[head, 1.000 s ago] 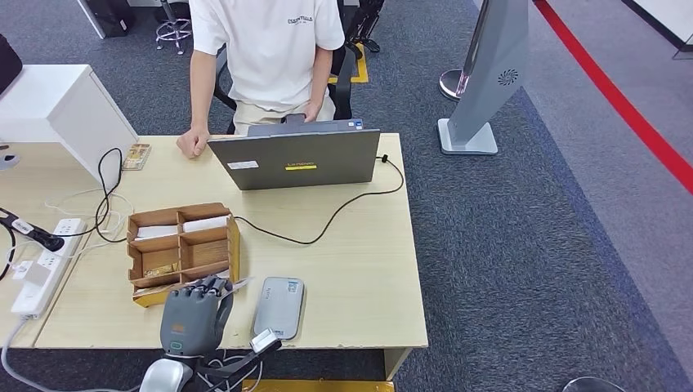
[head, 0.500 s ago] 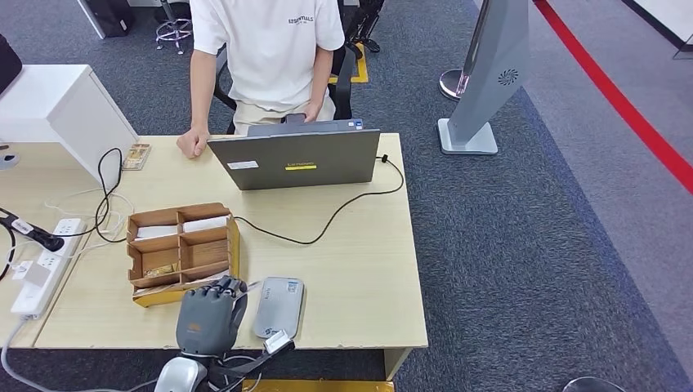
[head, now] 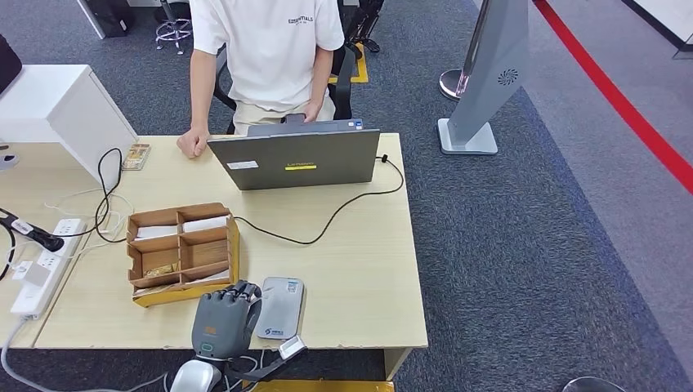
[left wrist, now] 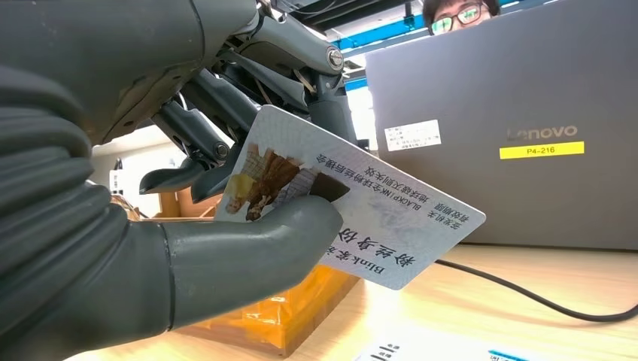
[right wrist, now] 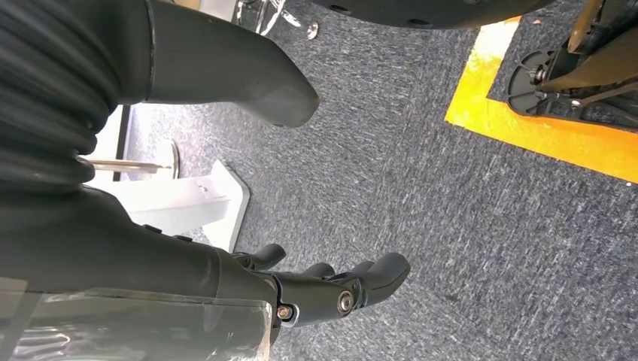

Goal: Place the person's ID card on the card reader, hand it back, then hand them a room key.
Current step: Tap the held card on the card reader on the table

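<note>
White ID card [left wrist: 361, 210] in left hand [head: 222, 320], over reader edge [head: 280, 308]

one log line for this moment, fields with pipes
stage: ID card to reader | left hand: pinches ID card beside card reader, card not yet on it | right hand: hangs over floor, holds nothing | person: behind laptop

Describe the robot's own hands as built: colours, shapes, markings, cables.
The left hand has a grey back plate bearing a small orange mark, dark jointed fingers with metal pivot screws, a thick smooth grey thumb and a grey ribbed wrist cover. Thin cables trail below its wrist. The right hand looks alike: grey thumb, darker fingers.
</note>
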